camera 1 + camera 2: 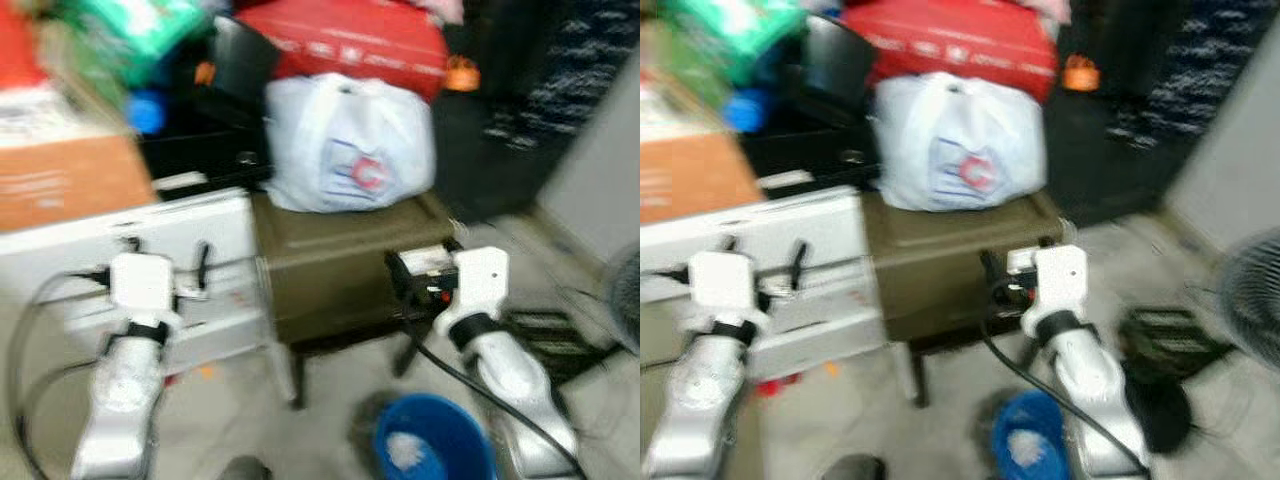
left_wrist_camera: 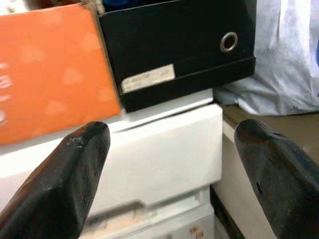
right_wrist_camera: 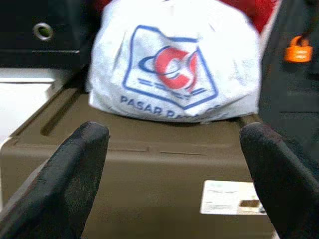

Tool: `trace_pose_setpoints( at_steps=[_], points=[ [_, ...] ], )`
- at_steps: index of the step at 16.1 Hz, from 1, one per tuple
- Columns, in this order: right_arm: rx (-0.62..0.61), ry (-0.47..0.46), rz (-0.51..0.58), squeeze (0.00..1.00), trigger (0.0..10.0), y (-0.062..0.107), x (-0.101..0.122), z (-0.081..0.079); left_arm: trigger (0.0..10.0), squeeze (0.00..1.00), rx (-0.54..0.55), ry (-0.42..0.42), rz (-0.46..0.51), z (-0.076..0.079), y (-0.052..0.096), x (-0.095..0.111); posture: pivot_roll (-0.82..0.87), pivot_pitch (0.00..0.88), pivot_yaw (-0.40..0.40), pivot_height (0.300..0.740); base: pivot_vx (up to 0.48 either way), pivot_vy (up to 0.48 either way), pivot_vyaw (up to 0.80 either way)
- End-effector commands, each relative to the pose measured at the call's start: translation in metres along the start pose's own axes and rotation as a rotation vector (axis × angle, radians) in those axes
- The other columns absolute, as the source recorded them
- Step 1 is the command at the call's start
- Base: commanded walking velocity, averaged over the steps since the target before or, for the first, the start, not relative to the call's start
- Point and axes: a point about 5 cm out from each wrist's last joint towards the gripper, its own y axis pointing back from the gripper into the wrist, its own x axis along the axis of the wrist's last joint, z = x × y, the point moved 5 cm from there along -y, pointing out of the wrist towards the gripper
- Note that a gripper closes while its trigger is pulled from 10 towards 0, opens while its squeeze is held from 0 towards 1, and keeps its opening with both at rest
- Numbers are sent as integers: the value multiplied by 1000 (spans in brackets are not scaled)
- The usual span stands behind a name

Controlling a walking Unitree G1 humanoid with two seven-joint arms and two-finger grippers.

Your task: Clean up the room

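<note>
Head views were blurred. White plastic bag sat atop the olive-brown box, at 12 o'clock from the right gripper, near but not touching. Right fingers were spread wide, empty. Left gripper was likewise wide open, facing the white cabinet at its 12 o'clock. Judged: bag soft, slippery, probably light; best pinched at the gathered top.
</note>
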Motion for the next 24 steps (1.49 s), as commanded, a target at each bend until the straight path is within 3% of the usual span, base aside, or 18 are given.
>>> trace_pose_setpoints(
  at_steps=[1,15,24],
  points=[
    [-11,-9,12,0,10000,-3,4,4,10000,0,3,-10,7,-3,-1,2,-52,27,-52,740,0,0,800],
    [-1,-27,17,0,10000,-10,5,2,10000,0,-16,-27,21,-4,-8,8,-31,25,-58,740,0,0,800],
    [-6,-25,39,0,10000,-14,10,3,10000,0,43,-40,14,-11,-12,7,-31,26,-56,740,0,0,800]
  ],
)
